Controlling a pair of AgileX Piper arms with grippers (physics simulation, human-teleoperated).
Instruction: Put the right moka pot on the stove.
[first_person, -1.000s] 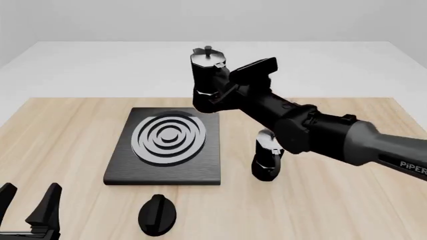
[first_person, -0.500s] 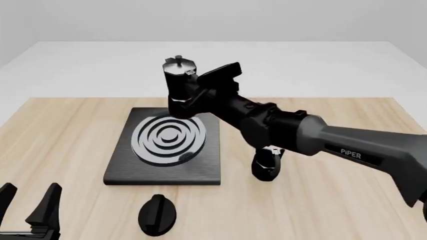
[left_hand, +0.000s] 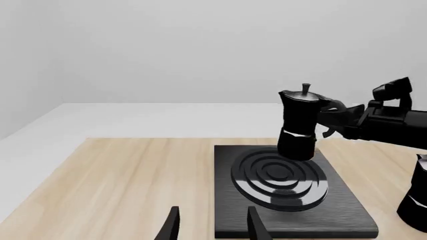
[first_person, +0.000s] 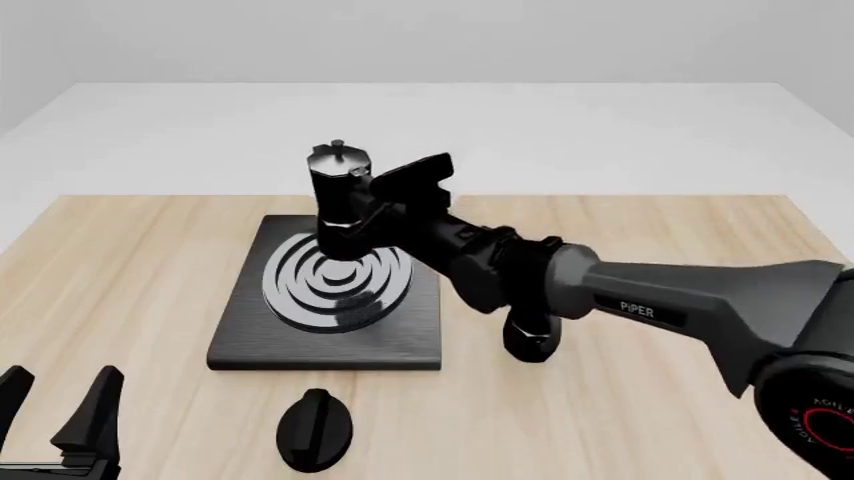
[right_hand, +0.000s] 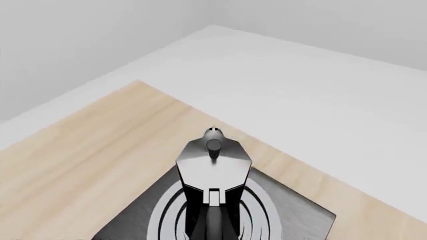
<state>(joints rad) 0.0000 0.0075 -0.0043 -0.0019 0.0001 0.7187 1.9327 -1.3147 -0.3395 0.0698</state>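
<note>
The right moka pot (first_person: 336, 195), black with a silver lid and small knob, hangs upright just above the rear of the ring burner on the stove (first_person: 267, 340). My right gripper (first_person: 378, 215) is shut on its handle, the arm reaching in from the right. In the left wrist view the right moka pot (left_hand: 298, 122) hovers over the stove (left_hand: 347, 212), with the right gripper (left_hand: 333, 121) to the right of it. The right wrist view looks down on the right moka pot's lid (right_hand: 213, 160) above the stove (right_hand: 300, 220). My left gripper (first_person: 60, 410) (left_hand: 212, 210) stands open near the front left edge, holding nothing.
A second moka pot (first_person: 534, 338) (left_hand: 417, 200) stands on the table right of the stove, partly hidden by my right arm. A small black oval knob (first_person: 314, 428) lies in front of the stove. Light wooden tabletop (first_person: 134, 270) extends left of the stove.
My right arm has carried the moka pot leftward and downward, from beyond the stove's back right corner to low over the burner. The left gripper has not moved.
</note>
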